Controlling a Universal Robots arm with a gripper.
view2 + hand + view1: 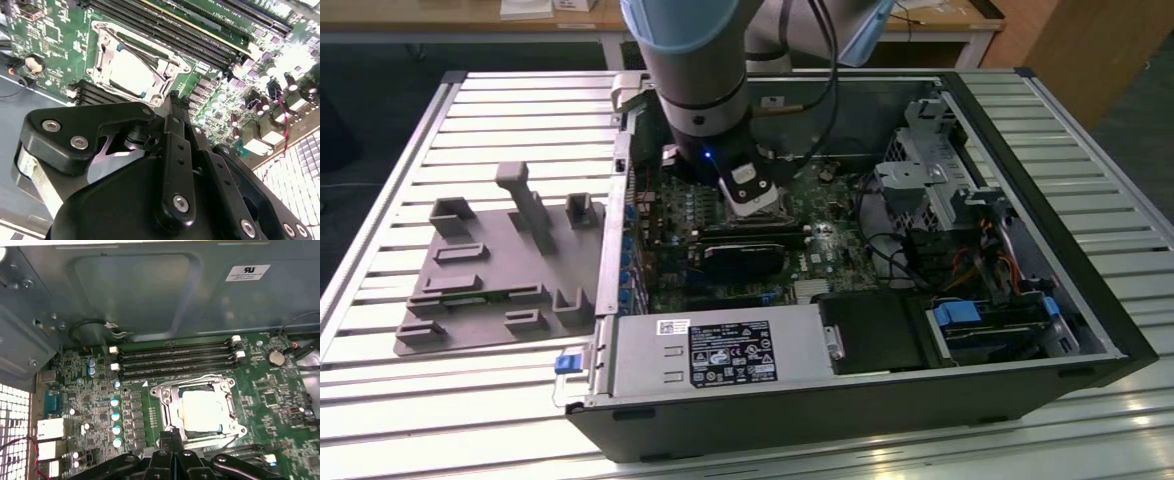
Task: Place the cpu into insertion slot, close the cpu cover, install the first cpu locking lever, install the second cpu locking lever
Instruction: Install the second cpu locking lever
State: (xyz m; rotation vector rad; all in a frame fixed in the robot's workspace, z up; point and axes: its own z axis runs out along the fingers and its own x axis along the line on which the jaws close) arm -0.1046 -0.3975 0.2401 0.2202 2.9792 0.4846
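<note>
- The cpu (202,411) sits in the insertion slot (165,412), with the cpu cover (227,387) closed over it.
- The gripper (173,434) is clenched, empty, beside the socket.
- The motherboard (834,245) lies inside the computer case (1067,300).

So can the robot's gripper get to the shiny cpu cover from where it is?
Probably yes: the gripper hangs right beside the cpu cover, with nothing between them.

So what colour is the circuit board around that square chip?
Green motherboard, clearest in the first wrist view.
</note>
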